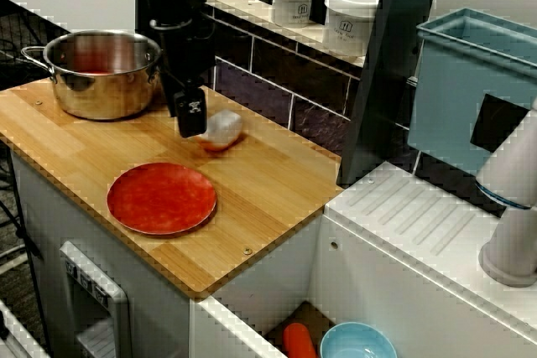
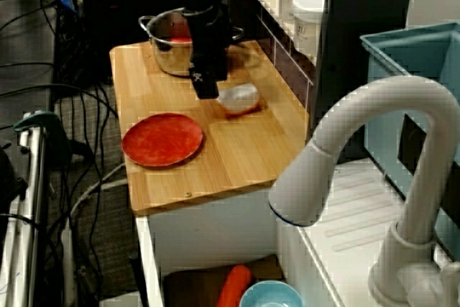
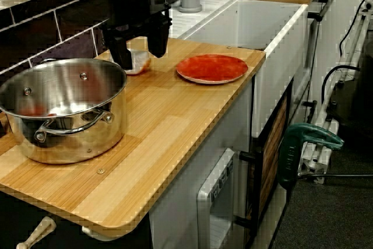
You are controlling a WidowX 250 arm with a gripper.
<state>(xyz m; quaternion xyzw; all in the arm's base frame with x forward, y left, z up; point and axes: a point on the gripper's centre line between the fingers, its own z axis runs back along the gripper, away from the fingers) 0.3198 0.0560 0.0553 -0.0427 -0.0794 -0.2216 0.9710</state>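
Claw (image 3: 140, 58), black, two-fingered: jaws wide apart, nothing held. Small white object (image 1: 224, 128), orange beneath, lay just beside fingertips; contact unclear. Round red plate (image 1: 161, 198) near, steel pot (image 1: 102, 73) opposite side. Judged: approach stage; next move called for centring jaws over object.

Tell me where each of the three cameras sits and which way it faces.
View facing the wall: high off the front edge, looking down across the counter to the tiled wall; gripper shows.
View from the faucet end: behind the faucet, looking along the counter toward the pot; gripper shows.
View from the pot end: low beside the pot, looking toward the sink; gripper shows, fingers apart.
The two end views face each other; both hold the red plate.
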